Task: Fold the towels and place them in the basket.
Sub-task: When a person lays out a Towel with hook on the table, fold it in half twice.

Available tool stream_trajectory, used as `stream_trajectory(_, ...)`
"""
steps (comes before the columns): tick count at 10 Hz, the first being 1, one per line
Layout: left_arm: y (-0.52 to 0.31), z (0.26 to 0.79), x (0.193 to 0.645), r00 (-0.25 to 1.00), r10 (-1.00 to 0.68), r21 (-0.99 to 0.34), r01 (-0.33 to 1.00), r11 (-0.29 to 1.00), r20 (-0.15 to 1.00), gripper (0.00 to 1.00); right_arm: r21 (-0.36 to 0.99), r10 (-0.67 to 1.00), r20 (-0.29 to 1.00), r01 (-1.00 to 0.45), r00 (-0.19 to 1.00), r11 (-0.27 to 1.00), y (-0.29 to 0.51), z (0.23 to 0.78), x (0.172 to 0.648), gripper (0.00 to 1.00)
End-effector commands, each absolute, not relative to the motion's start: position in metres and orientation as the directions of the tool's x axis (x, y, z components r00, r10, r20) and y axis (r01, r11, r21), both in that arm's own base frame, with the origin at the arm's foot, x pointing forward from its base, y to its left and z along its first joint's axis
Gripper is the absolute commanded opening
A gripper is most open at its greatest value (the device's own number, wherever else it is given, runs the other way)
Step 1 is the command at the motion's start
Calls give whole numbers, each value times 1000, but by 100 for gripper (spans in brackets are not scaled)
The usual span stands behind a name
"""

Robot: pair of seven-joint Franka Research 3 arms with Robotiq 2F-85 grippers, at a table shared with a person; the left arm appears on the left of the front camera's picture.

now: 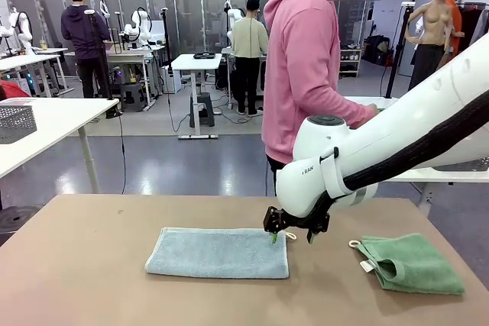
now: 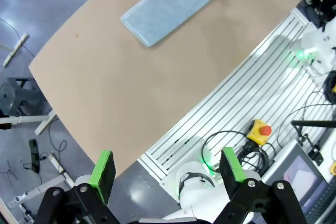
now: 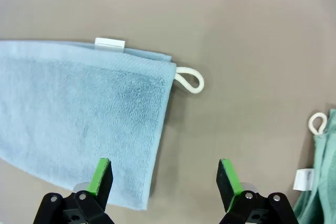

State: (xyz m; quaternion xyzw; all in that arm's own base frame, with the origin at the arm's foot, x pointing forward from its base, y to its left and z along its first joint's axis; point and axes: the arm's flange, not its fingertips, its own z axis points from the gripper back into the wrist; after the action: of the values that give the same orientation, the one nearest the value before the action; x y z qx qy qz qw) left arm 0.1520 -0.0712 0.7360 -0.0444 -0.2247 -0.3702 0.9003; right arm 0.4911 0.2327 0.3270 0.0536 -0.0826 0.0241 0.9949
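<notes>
Your right gripper (image 1: 291, 237) is hovering open over the loop end of the blue towel (image 1: 218, 253) — your left gripper (image 2: 168, 165) is standing open too. The green towel (image 1: 412, 263) is lying well apart from the blue one; the basket (image 1: 15, 123) is sitting on a side table (image 1: 65, 121), contents unseen.

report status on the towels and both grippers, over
Right gripper open, low over loop end of grey-blue towel, not gripping. Left gripper open, high above the table. Green towel loosely folded, robot's right. Person at far edge, off the towels.

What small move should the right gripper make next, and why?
Probably lower and close on the short edge of the pale grey-blue terry towel: the open right gripper is above that edge, one finger on each side of it, near the white loop.
</notes>
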Motion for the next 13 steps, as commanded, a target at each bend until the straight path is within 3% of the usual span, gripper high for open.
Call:
stream_trajectory(1,-70,736,152,630,-646,84,685,724,431,100,127,-66,150,47,986,991,245,315,505,100)
stream_trajectory(8,-70,736,152,630,-646,84,685,724,431,100,166,-104,54,94,993,982,249,283,522,100)
stream_trajectory(9,-70,736,152,630,-646,84,685,724,431,100,169,-102,54,92,993,981,249,281,522,49)
stream_trajectory(10,-70,736,152,630,-646,84,685,724,431,100,169,-109,47,100,993,981,249,279,521,40)
stream_trajectory(11,-70,736,152,630,-646,84,685,724,431,100,171,-113,43,104,993,980,248,277,519,0)
stream_trajectory(13,-70,736,152,630,-646,84,685,724,431,100,161,-116,35,109,993,981,250,275,518,0)
